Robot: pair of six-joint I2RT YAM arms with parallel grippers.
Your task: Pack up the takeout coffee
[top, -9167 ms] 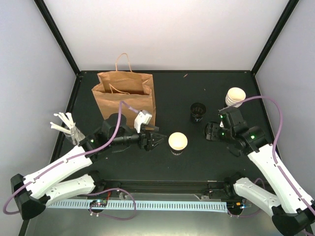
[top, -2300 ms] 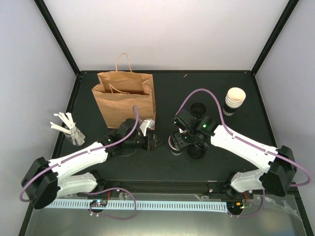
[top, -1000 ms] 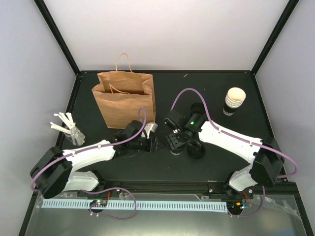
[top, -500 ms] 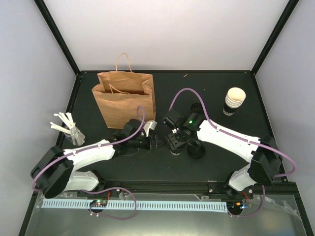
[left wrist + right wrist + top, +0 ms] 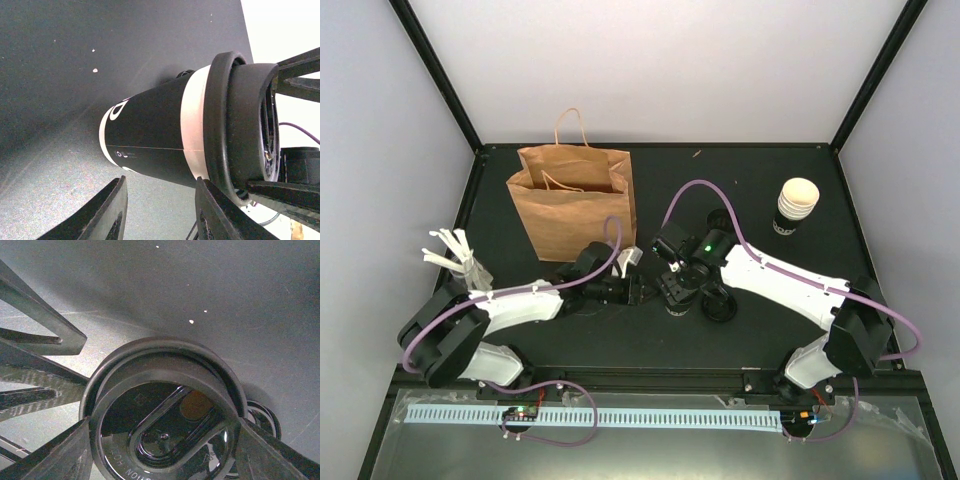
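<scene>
1. Left wrist view: the small black paper cup with white print [image 5: 150, 135] stands on the dark table [image 5: 75, 60] near its middle. It is capped by a black plastic lid [image 5: 220, 115].
2. The right gripper [image 5: 165, 440] pinches that lid from above, one finger on each side of its rim.
3. The left gripper [image 5: 160, 181] sits low beside the cup, fingers part spread with nothing between them. I cannot tell whether they touch the cup.
4. Handling, by judgement: thin paper, light, easily dented or tipped. Grip gently around the body just under the rim, where the lid stiffens it. The lid alone could pop off.
5. Count:
   - one capped cup
   - one brown paper bag with handles [image 5: 575, 200]
   - one nested stack of cups [image 5: 798, 205]
   - one loose black disc, likely a spare lid [image 5: 722, 308]
   - one dark cup, mostly hidden [image 5: 718, 215]
   - one clear holder of white stirrers [image 5: 460, 262]
</scene>
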